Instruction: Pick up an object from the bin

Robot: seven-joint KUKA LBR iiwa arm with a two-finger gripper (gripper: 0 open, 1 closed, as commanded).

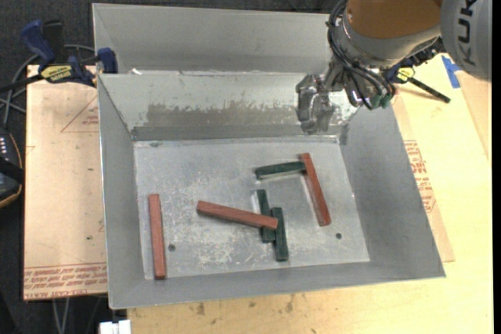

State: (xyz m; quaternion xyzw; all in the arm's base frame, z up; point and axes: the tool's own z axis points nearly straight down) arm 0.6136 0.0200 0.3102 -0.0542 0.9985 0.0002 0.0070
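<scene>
My gripper (pixel 315 121) hangs at the bin's back right, above the far edge of the floor, with nothing between its fingers. Closest below it lie a dark green bar (pixel 279 170) and a reddish-brown bar (pixel 315 188) that meet at a corner. Further forward, a second dark green bar (pixel 273 225) lies under the end of another reddish-brown bar (pixel 236 215).
One more reddish-brown bar (pixel 157 236) lies along the left side of the floor, near the front. The arm's orange cover and cables hang over the bin's back right corner. The sloped walls close in on all sides.
</scene>
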